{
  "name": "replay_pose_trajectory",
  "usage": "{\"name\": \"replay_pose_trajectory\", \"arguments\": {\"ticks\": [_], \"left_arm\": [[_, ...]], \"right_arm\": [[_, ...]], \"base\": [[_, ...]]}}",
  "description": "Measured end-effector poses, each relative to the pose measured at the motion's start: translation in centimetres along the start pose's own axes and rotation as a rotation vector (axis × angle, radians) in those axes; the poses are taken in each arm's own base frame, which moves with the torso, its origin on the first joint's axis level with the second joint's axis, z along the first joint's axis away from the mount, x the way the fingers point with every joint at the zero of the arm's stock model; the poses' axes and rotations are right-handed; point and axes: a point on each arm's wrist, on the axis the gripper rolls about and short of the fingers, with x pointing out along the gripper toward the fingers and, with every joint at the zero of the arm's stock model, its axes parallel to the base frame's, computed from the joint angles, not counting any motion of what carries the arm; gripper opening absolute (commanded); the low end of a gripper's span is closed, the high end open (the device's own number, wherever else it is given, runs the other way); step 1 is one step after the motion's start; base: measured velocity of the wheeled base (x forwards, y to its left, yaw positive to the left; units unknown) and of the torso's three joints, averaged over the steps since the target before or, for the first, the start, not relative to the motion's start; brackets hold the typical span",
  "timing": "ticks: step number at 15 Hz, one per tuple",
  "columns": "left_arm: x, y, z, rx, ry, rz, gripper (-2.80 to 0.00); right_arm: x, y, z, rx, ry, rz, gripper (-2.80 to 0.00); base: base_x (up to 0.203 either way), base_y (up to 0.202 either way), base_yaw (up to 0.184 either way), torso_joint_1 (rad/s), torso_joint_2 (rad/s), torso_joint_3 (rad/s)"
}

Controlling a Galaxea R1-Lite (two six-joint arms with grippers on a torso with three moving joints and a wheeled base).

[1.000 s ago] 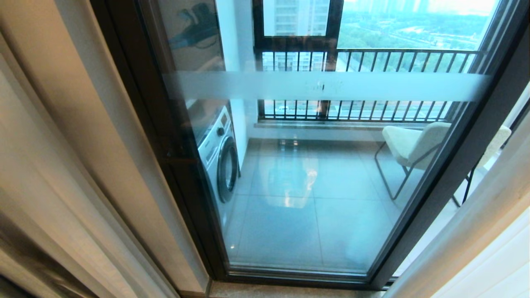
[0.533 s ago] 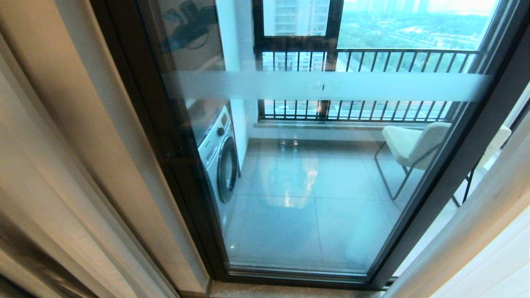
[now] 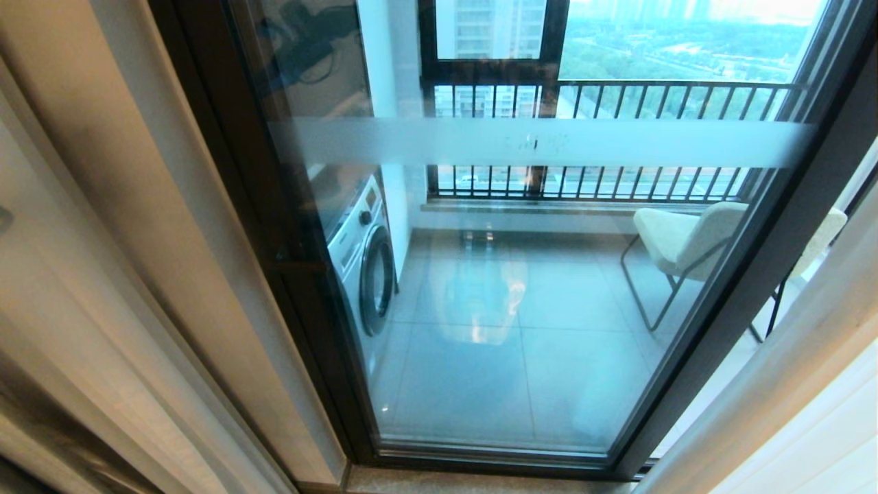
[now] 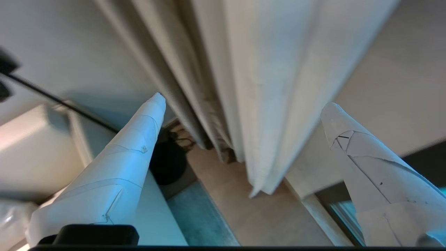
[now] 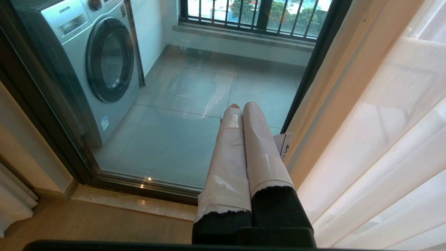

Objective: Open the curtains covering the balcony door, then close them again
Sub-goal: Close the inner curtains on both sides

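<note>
I am holding my left gripper (image 4: pixel 244 99) spread wide, the curtains' (image 4: pixel 264 87) vertical folds hanging straight ahead between its fingers.

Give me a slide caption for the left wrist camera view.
Left end effector open, fingers either side of the gathered beige curtains hanging beside the balcony door.

High-rise home: washing machine (image 5: pixel 97 59) and chair (image 3: pixel 675 243) on balcony behind curtains (image 4: pixel 251 87).
</note>
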Motion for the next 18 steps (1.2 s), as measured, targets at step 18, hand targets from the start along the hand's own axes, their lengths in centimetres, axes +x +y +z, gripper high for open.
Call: {"name": "replay_pose_trajectory", "arguments": {"ticks": [18], "left_arm": [[5.5, -2.7, 3.2, 0.004, 0.059, -0.056, 0.0]], "right_arm": [[0.0, 0.0, 0.0, 0.0, 0.0, 0.0, -2.8]], "base": [[0.0, 0.0, 0.0, 0.0, 0.0, 0.0]]}}
